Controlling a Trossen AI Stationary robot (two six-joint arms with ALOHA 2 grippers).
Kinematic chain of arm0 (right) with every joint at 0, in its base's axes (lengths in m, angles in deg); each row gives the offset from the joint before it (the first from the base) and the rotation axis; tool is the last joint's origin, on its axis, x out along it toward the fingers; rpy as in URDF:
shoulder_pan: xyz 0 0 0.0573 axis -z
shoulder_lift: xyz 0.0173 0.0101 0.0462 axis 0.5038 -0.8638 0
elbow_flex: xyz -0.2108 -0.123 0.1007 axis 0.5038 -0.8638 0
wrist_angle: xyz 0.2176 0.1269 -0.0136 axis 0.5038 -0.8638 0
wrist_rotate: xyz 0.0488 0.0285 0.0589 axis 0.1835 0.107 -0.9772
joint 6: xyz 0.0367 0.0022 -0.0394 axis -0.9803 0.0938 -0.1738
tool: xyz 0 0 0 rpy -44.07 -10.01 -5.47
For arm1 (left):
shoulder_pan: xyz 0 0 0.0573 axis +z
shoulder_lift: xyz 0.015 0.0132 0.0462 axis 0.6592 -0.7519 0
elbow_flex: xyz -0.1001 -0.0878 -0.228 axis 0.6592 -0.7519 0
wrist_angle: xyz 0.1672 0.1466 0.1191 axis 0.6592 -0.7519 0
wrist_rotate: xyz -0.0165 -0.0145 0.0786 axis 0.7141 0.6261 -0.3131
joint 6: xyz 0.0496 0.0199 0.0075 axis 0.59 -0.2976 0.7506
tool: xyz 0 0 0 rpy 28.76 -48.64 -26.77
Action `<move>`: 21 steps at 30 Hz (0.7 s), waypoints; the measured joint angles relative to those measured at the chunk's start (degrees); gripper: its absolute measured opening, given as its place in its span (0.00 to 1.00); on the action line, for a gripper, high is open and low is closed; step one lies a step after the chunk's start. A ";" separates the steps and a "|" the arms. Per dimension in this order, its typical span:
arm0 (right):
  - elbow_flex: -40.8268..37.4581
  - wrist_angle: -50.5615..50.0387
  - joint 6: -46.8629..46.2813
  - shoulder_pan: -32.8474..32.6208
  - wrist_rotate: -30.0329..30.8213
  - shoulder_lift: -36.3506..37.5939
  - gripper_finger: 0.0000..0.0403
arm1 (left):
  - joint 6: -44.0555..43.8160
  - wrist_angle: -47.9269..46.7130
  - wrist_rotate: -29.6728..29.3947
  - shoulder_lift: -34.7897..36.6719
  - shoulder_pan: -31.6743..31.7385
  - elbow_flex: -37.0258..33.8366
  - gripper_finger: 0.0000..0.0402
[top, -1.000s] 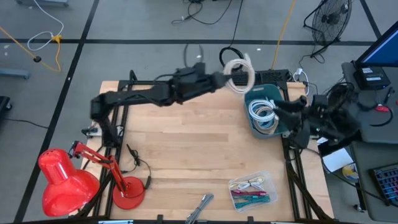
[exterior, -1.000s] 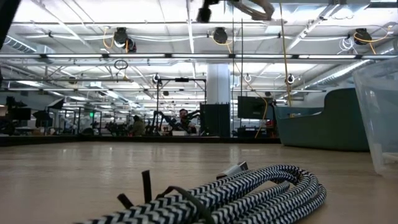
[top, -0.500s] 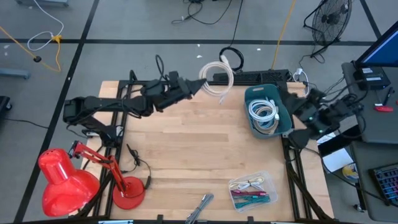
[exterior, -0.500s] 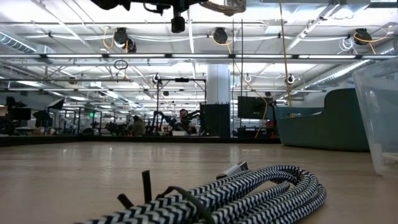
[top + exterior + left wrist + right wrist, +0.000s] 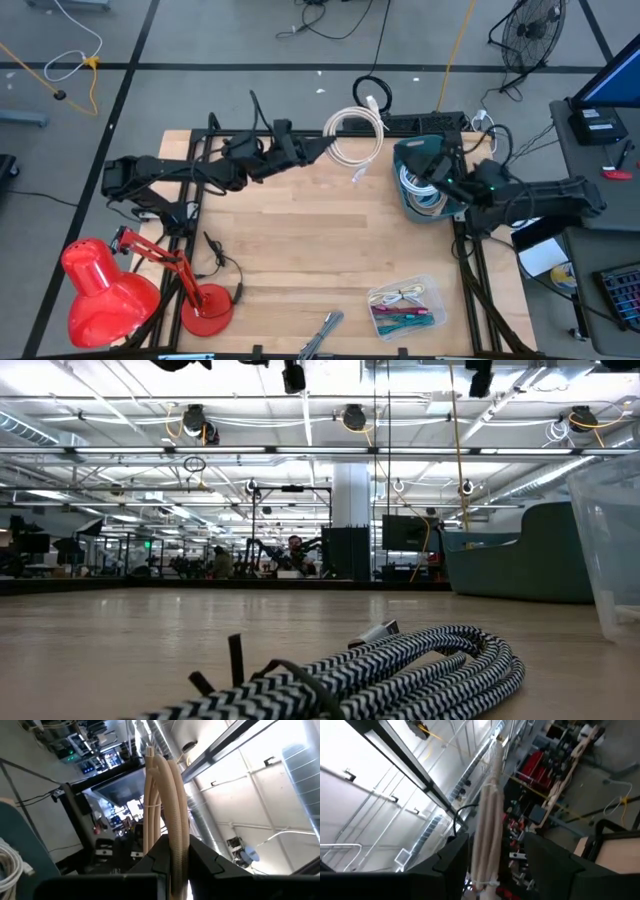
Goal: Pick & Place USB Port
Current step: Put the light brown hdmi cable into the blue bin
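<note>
A cream coiled cable [image 5: 356,138] hangs above the far middle of the table, and my left gripper [image 5: 322,148] is shut on it, reaching in from the table's left. The left wrist view shows its strands [image 5: 165,790] rising from between the fingers. At the table's right, my right gripper [image 5: 432,172] stands open over the teal bin [image 5: 412,152], pointing toward the coil. In the right wrist view the coil [image 5: 489,805] shows farther off, framed by the open fingers [image 5: 454,862], which touch nothing. My left gripper pinches several strands of the coil together [image 5: 176,827] between its two fingers, on the side of the loop nearest the arm. The fingers come from the table's left, slanting upward. The coil is lifted clear of the table and sticks out beyond the fingertips toward the right.
The teal bin holds white coiled cables [image 5: 422,182]. A clear box [image 5: 405,305] of cables sits near the front right, with a braided black-and-white cable [image 5: 380,670] at the near edge. A red desk lamp [image 5: 110,290] fills the near left corner. A power strip [image 5: 420,123] lies at the far edge.
My left gripper has drawn back toward the table's left, carrying the coil away from the bin; the coil now shows its full loop from above. My right arm has swung round at the table's right side and now reaches left over the bin.
</note>
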 joint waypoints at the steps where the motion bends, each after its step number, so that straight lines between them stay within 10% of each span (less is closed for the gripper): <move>1: 0.00 0.15 -1.11 1.27 -1.57 -0.62 0.46 | 0.01 -0.18 0.02 0.00 -0.24 0.00 0.09; 21: 0.04 12.87 -7.89 5.38 -9.87 -10.52 0.56 | 0.24 -3.51 1.21 0.02 0.14 0.00 0.09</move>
